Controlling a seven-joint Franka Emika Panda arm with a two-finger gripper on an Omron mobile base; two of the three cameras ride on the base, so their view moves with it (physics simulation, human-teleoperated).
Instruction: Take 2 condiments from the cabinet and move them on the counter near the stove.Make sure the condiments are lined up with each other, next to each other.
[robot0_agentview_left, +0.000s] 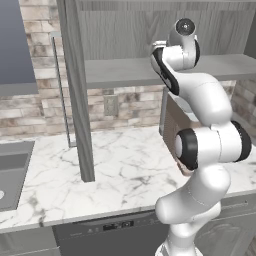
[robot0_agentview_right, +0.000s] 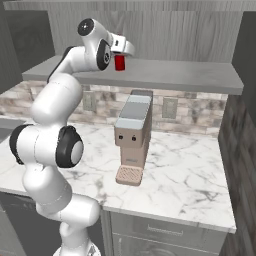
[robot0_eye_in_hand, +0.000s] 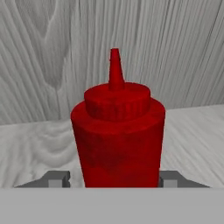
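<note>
The arm reaches up into the grey wood-grain cabinet (robot0_agentview_right: 165, 30), and its claw (robot0_agentview_right: 120, 59) is at the red squeeze bottle (robot0_eye_in_hand: 117, 140) that stands upright on the pale shelf board (robot0_agentview_right: 190, 75). In the hand view the bottle sits squarely between the two dark fingertips (robot0_eye_in_hand: 57, 179), one showing at each side of its base, with a gap between the left one and the red body. The jaws stand open, wider than the bottle itself. The bottle's base is hidden, so it is unclear whether it rests on the board. Its tapered nozzle points straight up against the wood-grain back wall.

In the right base view the bottle (robot0_agentview_right: 120, 63) shows as a small red shape just under the hand, near the middle of the shelf. Below, a tan coffee machine (robot0_agentview_right: 133, 142) stands on the white marble counter (robot0_agentview_right: 190, 175), against the brick backsplash (robot0_agentview_right: 200, 112).
</note>
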